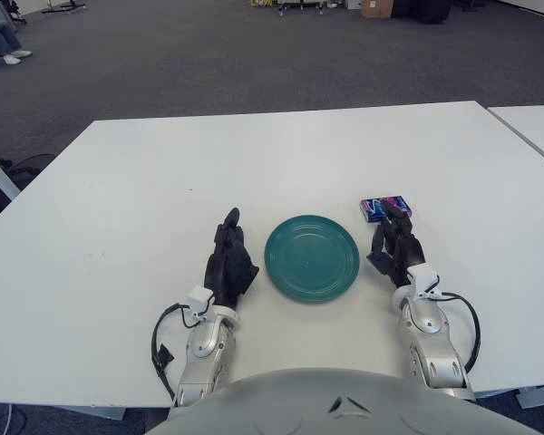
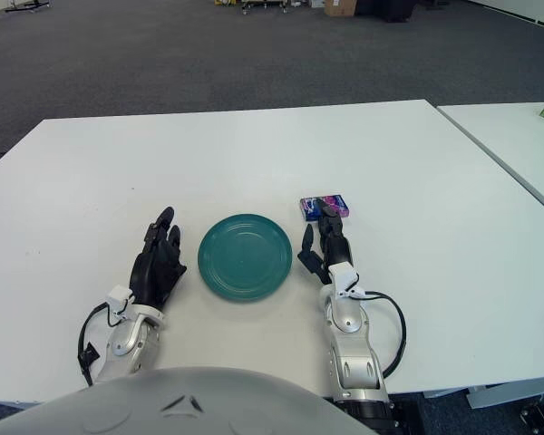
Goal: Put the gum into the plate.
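A teal plate (image 1: 312, 258) lies on the white table (image 1: 163, 181) near its front edge, with nothing in it. A small blue and purple gum pack (image 1: 384, 207) lies flat just beyond and to the right of the plate. My right hand (image 1: 394, 245) is right of the plate, fingers relaxed and open, its fingertips reaching the near edge of the gum pack without gripping it. My left hand (image 1: 229, 263) shows left of the plate, fingers extended and holding nothing.
A second white table (image 1: 535, 127) stands close on the right, with a narrow gap between the two. Grey carpet floor lies beyond the far edge. Black cables (image 1: 471, 326) loop by both wrists.
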Action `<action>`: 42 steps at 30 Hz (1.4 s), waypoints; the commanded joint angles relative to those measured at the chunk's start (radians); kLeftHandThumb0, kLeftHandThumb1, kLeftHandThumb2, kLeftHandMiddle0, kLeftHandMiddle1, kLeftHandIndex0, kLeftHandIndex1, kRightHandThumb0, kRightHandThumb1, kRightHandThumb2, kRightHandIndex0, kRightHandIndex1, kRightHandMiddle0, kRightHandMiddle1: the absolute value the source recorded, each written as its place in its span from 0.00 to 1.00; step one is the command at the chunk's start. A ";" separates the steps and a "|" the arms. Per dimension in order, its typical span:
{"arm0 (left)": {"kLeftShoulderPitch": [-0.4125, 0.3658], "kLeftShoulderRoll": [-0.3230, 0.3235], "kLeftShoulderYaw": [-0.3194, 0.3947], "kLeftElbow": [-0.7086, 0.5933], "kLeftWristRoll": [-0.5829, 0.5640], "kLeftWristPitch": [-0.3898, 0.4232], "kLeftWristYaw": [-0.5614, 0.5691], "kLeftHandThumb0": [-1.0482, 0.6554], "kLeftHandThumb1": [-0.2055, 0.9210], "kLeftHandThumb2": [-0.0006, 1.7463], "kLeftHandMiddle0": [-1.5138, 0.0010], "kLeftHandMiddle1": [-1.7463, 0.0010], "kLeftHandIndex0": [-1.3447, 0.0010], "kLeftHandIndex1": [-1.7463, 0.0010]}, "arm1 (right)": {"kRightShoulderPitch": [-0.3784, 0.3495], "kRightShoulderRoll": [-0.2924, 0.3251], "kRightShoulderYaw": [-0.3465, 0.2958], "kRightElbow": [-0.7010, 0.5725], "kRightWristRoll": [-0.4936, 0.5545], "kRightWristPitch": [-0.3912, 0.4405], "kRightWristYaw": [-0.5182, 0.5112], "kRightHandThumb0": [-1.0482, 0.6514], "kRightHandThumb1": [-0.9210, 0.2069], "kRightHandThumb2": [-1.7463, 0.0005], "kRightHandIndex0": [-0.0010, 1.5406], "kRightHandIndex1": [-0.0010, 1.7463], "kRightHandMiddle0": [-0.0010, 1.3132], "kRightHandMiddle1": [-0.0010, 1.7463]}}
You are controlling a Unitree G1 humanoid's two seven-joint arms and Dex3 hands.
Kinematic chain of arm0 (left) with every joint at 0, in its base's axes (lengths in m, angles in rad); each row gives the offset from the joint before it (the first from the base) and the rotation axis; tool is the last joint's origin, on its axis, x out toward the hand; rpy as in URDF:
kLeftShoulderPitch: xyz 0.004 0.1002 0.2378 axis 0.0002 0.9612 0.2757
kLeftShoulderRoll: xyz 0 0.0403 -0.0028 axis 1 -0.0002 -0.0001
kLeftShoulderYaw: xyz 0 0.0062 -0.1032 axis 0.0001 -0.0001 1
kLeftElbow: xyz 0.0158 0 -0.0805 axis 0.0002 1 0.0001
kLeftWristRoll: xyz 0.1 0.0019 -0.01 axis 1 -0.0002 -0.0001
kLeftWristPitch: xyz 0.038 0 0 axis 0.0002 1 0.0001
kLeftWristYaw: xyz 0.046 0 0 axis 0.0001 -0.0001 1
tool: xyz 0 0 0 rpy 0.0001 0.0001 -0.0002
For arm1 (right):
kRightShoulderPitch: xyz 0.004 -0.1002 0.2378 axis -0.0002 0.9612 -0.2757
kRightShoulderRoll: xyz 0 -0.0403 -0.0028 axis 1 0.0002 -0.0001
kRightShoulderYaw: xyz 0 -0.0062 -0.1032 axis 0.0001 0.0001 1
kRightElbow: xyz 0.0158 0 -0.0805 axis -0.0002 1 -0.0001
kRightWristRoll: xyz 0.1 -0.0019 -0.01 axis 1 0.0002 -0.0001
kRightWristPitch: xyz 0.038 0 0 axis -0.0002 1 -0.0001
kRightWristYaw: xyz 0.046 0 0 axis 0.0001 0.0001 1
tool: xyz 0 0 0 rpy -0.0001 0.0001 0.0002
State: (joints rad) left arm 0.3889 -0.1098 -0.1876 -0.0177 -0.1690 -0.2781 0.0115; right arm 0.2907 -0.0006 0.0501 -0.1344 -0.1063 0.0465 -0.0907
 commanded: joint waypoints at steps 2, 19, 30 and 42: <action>0.022 -0.044 -0.016 0.006 0.013 0.018 0.017 0.08 1.00 0.55 0.94 1.00 1.00 0.77 | 0.018 -0.002 0.002 0.025 0.002 0.044 0.011 0.24 0.00 0.41 0.12 0.00 0.00 0.27; 0.017 -0.051 -0.022 0.006 0.007 0.018 0.019 0.08 1.00 0.54 0.94 1.00 1.00 0.78 | 0.078 -0.057 0.026 -0.175 -0.159 -0.042 -0.039 0.22 0.00 0.45 0.14 0.01 0.00 0.30; -0.021 -0.053 -0.024 0.070 0.018 -0.045 0.002 0.07 1.00 0.55 0.95 1.00 1.00 0.76 | 0.029 -0.308 -0.074 -0.264 -0.718 -0.238 -0.251 0.19 0.00 0.64 0.23 0.03 0.00 0.40; -0.064 -0.039 -0.007 0.152 -0.007 -0.121 -0.047 0.05 1.00 0.57 0.95 1.00 1.00 0.73 | -0.102 -0.443 -0.054 -0.385 -1.085 -0.091 0.031 0.13 0.00 0.70 0.25 0.02 0.00 0.45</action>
State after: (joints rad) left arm 0.3371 -0.1088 -0.1982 0.0932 -0.1687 -0.4021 -0.0274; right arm 0.2299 -0.4168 -0.0217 -0.4815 -1.1208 -0.0621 -0.1422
